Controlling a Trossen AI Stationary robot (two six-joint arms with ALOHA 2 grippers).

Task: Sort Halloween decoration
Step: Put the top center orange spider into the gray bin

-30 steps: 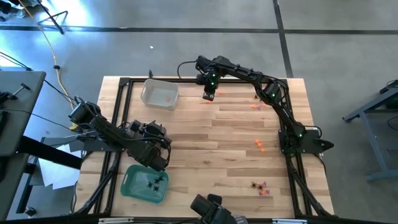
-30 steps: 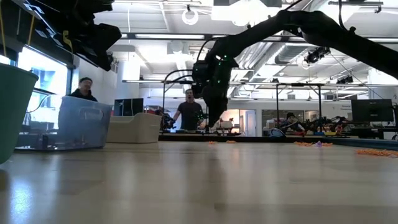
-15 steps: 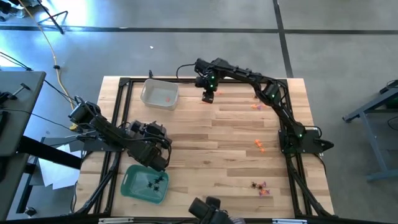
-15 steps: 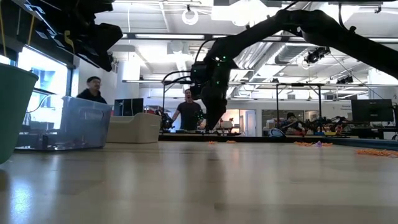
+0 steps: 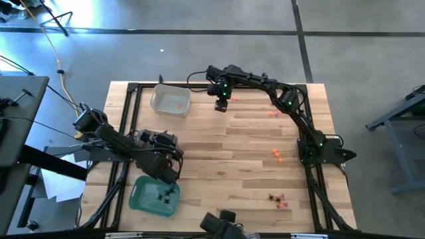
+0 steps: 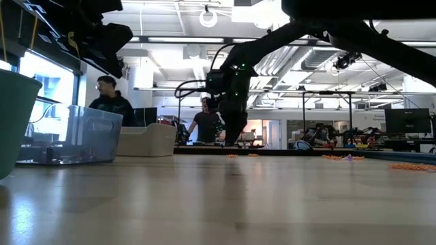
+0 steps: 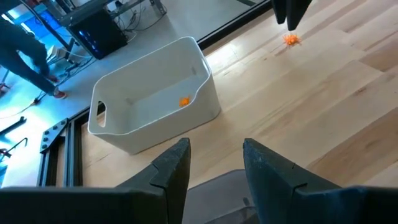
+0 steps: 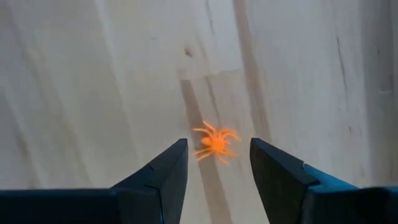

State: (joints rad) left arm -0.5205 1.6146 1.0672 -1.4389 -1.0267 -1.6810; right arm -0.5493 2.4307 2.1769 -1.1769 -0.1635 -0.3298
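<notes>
One orange spider [image 8: 216, 143] lies on the desk [image 5: 226, 153] near its far edge, beside the clear tray [image 5: 170, 101], directly beneath the right tool [image 5: 222, 106], whose fingers stand apart astride it; the left tool [image 7: 214, 165], likewise apart, waits over the desk between the two trays.

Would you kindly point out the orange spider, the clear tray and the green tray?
orange spider [image 8: 216, 143]: right wrist view, on its body.
clear tray [image 7: 205, 106]: left wrist view, on its outer wall.
green tray [image 5: 137, 197]: high view, on its rim.

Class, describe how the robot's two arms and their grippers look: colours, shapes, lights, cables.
Both arms are dark, jointed and slender. The right arm carries small green lights and a black cable. The right gripper and left gripper each have two dark, wedge-shaped fingers.
</notes>
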